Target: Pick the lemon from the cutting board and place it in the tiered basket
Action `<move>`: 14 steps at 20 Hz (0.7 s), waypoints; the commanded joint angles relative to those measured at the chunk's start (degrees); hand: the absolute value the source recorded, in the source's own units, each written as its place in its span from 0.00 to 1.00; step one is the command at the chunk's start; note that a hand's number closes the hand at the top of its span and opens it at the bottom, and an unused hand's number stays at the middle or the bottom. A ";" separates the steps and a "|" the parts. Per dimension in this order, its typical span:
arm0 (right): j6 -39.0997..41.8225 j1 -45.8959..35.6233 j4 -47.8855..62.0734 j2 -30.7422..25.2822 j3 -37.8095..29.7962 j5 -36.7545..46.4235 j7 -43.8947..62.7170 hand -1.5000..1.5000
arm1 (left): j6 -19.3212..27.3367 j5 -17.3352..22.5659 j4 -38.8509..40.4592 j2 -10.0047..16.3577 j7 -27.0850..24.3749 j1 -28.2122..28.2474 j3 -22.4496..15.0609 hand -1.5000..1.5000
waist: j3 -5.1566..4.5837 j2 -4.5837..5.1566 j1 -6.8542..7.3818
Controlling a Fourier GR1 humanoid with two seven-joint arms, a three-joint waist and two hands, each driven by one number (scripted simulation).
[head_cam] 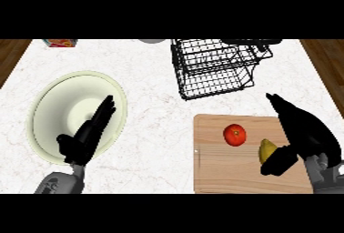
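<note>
As the lemon lay on the cutting board at lower right, the right hand hovered just beside it, fingers uncurled, apparently mid-reach, needing to close, then lift toward the basket at upper centre.

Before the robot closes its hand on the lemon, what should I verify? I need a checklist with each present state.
1. Yellow lemon lies on the wooden cutting board: ok.
2. Right hand is next to the lemon: ok.
3. Its fingers are curled round the lemon: not ok, straight.
4. Red tomato is apart from the lemon: ok.
5. Black wire tiered basket has free room inside: cannot tell.
6. Left hand is open over the pale round bowl: ok.
</note>
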 commanded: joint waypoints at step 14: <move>2.07 5.31 1.79 5.99 2.62 9.56 14.94 0.00 | -1.85 -0.16 0.33 0.12 0.79 -1.38 2.29 0.50 | 0.22 0.43 0.68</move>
